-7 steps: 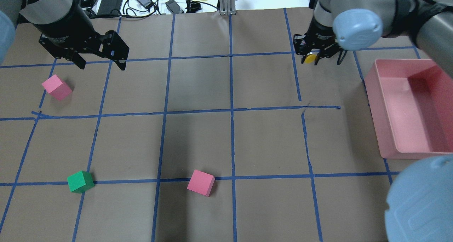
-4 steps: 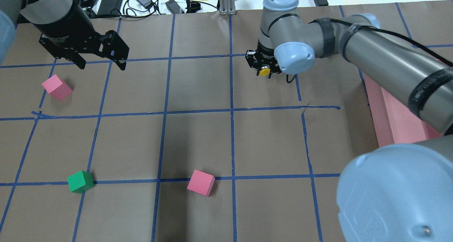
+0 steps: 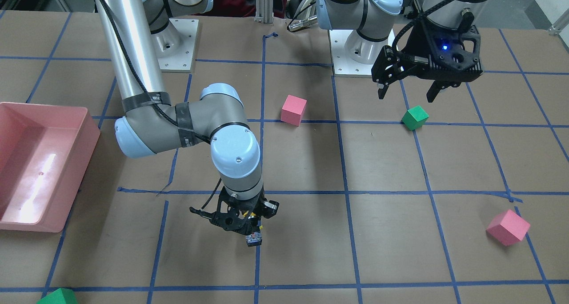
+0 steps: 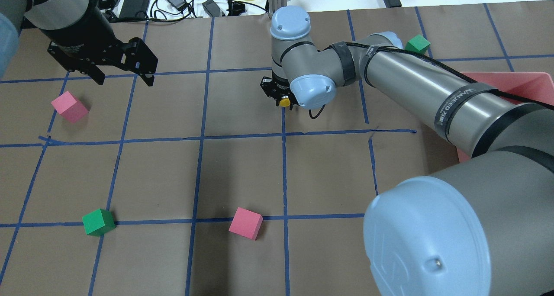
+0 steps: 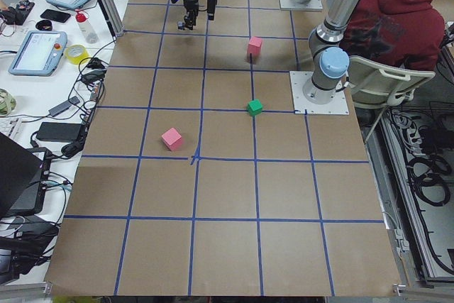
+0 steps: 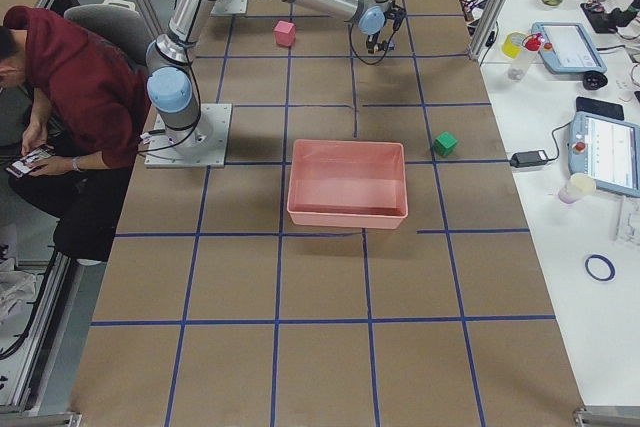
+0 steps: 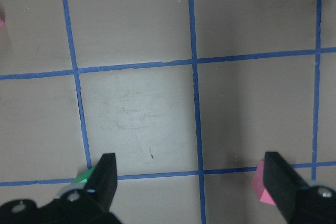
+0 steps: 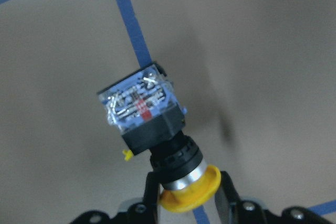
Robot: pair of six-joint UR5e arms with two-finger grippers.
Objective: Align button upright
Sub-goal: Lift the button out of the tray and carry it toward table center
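Gripping button by yellow cap, right end effector; axis near-vertical, terminal base downward.

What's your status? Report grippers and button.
Right gripper shut on button, cap up, base toward table. Left gripper open, empty. Blue tape line beneath; nothing else under button.

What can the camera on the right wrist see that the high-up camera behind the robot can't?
Only the right wrist view shows the far end of the button: a see-through block with metal bits and a red spot inside, facing the table. Only the overhead view shows the open left gripper, two pink cubes, two green cubes and the pink bin. Both show the yellow cap pinched in the right gripper.
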